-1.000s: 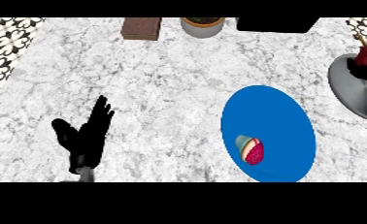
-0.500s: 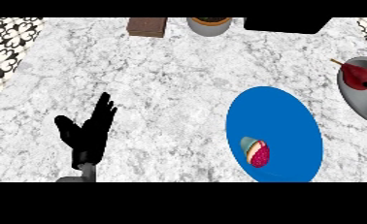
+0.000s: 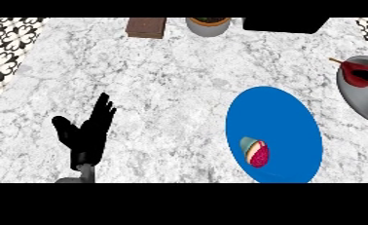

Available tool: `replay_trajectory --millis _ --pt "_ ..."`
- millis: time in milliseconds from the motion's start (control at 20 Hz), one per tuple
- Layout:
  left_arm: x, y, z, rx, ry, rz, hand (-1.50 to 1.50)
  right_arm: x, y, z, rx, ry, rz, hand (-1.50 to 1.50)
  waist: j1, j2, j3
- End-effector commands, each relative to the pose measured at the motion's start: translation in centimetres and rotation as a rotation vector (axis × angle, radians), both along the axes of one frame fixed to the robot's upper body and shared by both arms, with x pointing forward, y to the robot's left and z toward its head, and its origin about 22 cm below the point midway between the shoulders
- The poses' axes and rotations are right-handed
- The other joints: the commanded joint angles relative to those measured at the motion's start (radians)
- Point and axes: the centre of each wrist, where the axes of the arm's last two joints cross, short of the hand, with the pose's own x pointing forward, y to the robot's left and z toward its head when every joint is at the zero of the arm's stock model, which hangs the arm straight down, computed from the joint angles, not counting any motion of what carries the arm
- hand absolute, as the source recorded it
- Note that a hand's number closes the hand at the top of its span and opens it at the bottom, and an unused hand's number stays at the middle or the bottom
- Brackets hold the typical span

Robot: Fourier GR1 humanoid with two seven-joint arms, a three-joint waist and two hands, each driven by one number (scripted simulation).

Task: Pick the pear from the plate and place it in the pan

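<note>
A blue plate [image 3: 277,117] lies on the marble counter at the right. On its lower part rests a cupcake [image 3: 256,151], a small piece showing green, tan and dark red. The grey pan [image 3: 351,88] is cut by the right edge, with the red pear and its thin stem inside it. My left hand [image 3: 86,132] rests open at the lower left, fingers pointing up, far from the plate. Only a fingertip of my right hand shows, at the right edge by the pear.
At the back edge stand a brown box [image 3: 146,27], a grey pot with a brown inside [image 3: 208,25] and a black block [image 3: 282,24]. A patterned black-and-white surface [image 3: 16,39] borders the counter at the upper left.
The view has shifted a little: the plate, cupcake and left hand sit slightly further right, and more of the pan's red content shows. The left hand keeps its pose.
</note>
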Motion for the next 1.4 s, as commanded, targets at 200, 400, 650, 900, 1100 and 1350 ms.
replay_trajectory --millis 200,400,650,900,1100,1350 --pt "-1.0 0.0 -0.4 -0.013 0.01 0.016 0.0 -2.4 -3.4 0.9 0.41 -0.214 0.092 -1.5 -0.024 -0.008 -0.001" --pt "-0.7 1.9 -0.3 -0.006 0.02 0.04 0.0 -5.9 -6.5 0.7 0.51 -0.252 0.17 -1.5 -0.045 -0.01 -0.003" --pt "-1.7 1.6 -0.7 0.001 0.041 0.043 0.0 -10.1 -9.4 0.3 0.602 -0.283 0.328 -1.5 -0.057 -0.018 -0.003" --pt "-0.9 -0.4 -1.5 0.006 0.024 0.046 0.0 -11.8 -10.1 -0.5 0.605 -0.236 0.379 -1.5 -0.055 -0.019 -0.007" --pt "-0.4 0.9 0.6 -0.002 0.013 0.029 0.0 -12.8 -10.2 -1.6 0.58 -0.241 0.35 -1.5 -0.047 -0.02 -0.005" --pt "-0.5 1.9 0.5 0.018 0.027 0.046 0.0 -13.9 -10.7 -1.8 0.58 -0.229 0.326 -1.5 -0.054 -0.023 -0.007"
